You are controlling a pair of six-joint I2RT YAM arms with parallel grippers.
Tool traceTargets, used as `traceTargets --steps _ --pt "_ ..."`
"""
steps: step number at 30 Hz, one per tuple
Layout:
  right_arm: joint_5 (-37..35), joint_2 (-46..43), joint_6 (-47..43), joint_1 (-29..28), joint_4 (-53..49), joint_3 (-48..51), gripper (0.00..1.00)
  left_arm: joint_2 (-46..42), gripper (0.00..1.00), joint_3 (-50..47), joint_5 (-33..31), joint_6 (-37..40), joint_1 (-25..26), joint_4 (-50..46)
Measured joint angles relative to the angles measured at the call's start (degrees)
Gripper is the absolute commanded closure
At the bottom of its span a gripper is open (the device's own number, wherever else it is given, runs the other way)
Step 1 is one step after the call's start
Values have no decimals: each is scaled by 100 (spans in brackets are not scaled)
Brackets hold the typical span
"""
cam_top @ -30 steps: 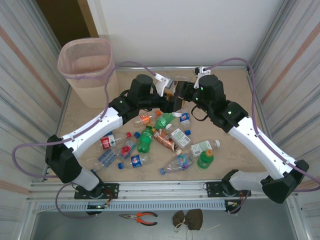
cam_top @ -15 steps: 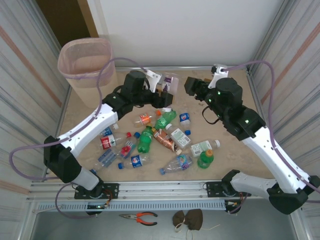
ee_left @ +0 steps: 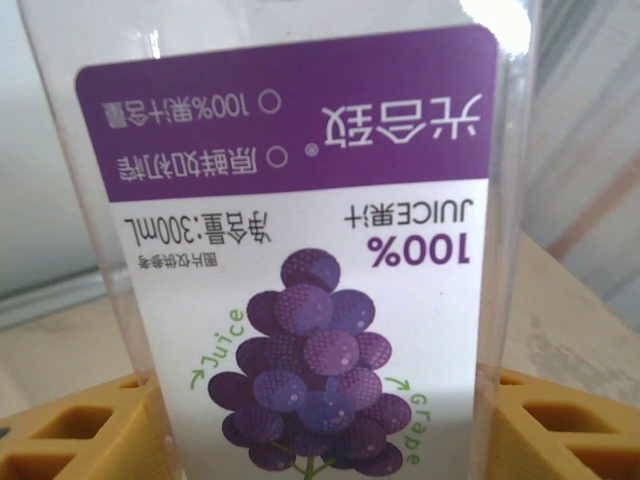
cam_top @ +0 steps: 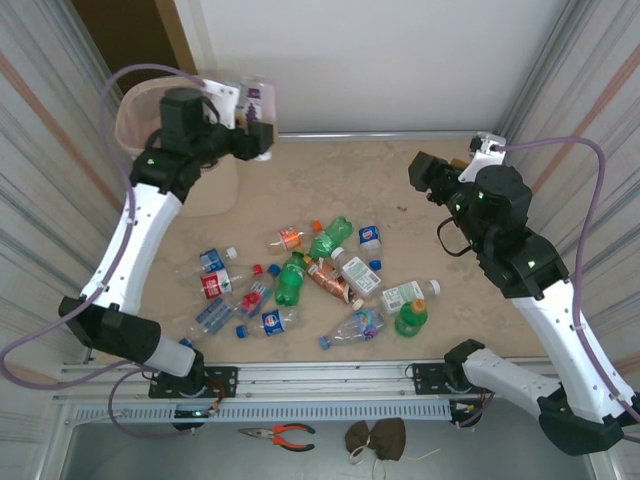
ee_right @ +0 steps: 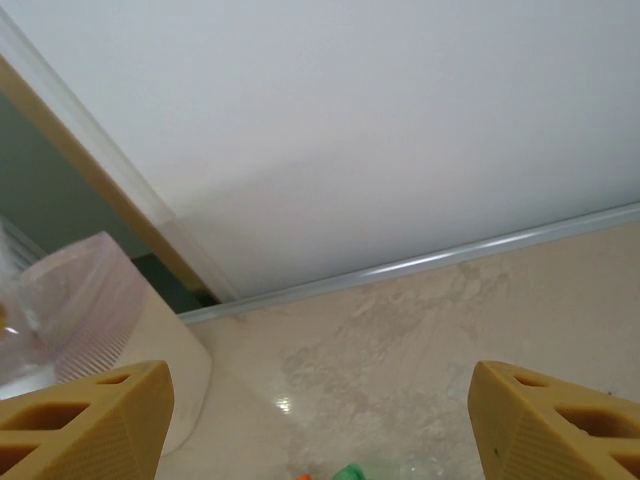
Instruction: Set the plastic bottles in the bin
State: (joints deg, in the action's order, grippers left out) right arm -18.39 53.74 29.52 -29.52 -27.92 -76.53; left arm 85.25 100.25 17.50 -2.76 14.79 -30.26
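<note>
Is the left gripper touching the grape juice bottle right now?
Touching. The left wrist view shows the grape juice bottle clamped between the left gripper's yellow fingers, one pressed against each side, with no gap.

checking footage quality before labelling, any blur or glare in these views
Top view: even light, soft shadows, loose bottles sharp on the table. Left wrist view: juice bottle very close, upside-down label readable, white glare near its top right. Right wrist view: bin soft at the left, small glint on the table.
</note>
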Motion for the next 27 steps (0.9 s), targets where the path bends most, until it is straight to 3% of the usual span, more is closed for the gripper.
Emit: traceTargets --steps 7,12,27 --pt "22 -22 -2 70 -192 4 24 461 35 1257 -302 437 -1051 -374" --pt "24 -20 -2 79 -221 4 24 1130 35 2057 -645 752 -1521 -691" --pt "46 -15 -17 192 -387 44 24 2354 35 2315 -1543 1207 -2087 -1119"
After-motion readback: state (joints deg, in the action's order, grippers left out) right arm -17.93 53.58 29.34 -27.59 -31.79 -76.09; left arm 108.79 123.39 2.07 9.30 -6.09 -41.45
